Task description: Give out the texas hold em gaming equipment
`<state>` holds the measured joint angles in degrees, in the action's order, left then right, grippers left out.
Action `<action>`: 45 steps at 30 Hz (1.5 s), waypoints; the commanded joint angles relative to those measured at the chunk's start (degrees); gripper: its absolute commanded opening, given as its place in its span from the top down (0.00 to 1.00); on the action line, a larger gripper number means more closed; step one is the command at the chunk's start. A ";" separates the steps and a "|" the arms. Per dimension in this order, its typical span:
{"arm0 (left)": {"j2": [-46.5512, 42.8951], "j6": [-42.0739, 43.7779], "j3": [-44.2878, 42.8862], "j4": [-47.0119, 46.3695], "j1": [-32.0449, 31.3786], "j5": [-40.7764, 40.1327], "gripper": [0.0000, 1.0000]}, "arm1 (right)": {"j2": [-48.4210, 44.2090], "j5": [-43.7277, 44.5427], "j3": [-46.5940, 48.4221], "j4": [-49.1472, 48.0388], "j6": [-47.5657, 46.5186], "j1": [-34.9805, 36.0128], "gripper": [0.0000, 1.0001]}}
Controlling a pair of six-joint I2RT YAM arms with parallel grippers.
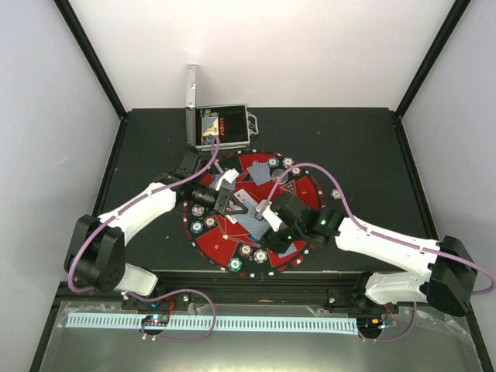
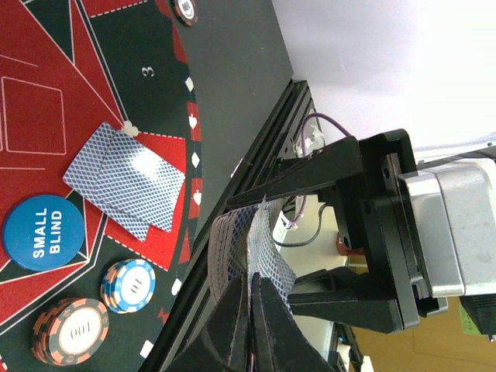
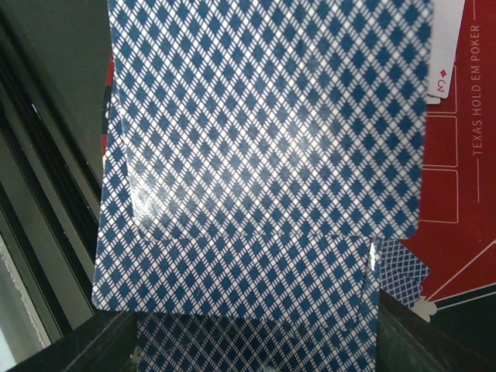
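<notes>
Blue-backed deck [image 3: 263, 170] is hanging over the surface's middle, gripped in the right jaws; the left jaws, closed tight, are pinching one bent card [image 2: 232, 248] at its edge, its long axis running between both arms.

A black table [image 1: 364, 147] stands between plain white walls [image 1: 271, 46] and black corner posts [image 1: 91, 58].

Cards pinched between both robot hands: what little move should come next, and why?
Probably the left gripper should pull its pinched card away from the deck. It is shut on that bent card while the right gripper holds the deck, so the card cannot be dealt until it comes free. Two dealt cards already lie by the SMALL BLIND disc.
</notes>
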<state>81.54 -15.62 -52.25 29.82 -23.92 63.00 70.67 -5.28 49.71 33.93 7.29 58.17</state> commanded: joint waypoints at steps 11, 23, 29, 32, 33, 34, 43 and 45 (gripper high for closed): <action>0.90 -5.04 1.75 -7.06 -3.06 0.22 0.99 | -0.70 -0.08 1.70 -3.34 -0.21 0.45 0.38; 0.69 -3.79 1.01 -5.63 -3.06 -2.91 0.93 | -1.46 0.09 0.96 -3.22 0.27 0.45 0.38; 0.55 -3.37 0.33 -5.11 -3.05 -3.45 0.88 | -1.64 0.01 0.66 -3.18 0.36 0.45 0.38; 0.55 -2.15 -0.14 -3.75 -3.06 -3.95 0.85 | -1.71 -0.08 0.65 -3.28 0.33 0.44 0.38; 0.43 -1.62 -0.52 -2.92 -2.97 -4.44 0.83 | -1.68 -0.08 0.68 -3.26 0.29 0.44 0.38; 0.42 -1.13 -0.87 -2.05 -2.97 -4.83 0.82 | -1.75 -0.08 0.70 -3.34 0.33 0.44 0.38; -0.40 -0.01 -1.95 0.39 -2.65 -5.92 0.77 | -1.85 -0.26 0.65 -3.46 0.39 0.45 0.38; -0.53 0.43 -2.14 1.14 -2.54 -6.61 0.77 | -1.98 -0.34 0.65 -3.38 0.48 0.41 0.38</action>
<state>81.87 -17.08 -51.68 28.47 -26.70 57.87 70.32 -5.72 49.74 32.10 7.60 58.48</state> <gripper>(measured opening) 0.231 0.622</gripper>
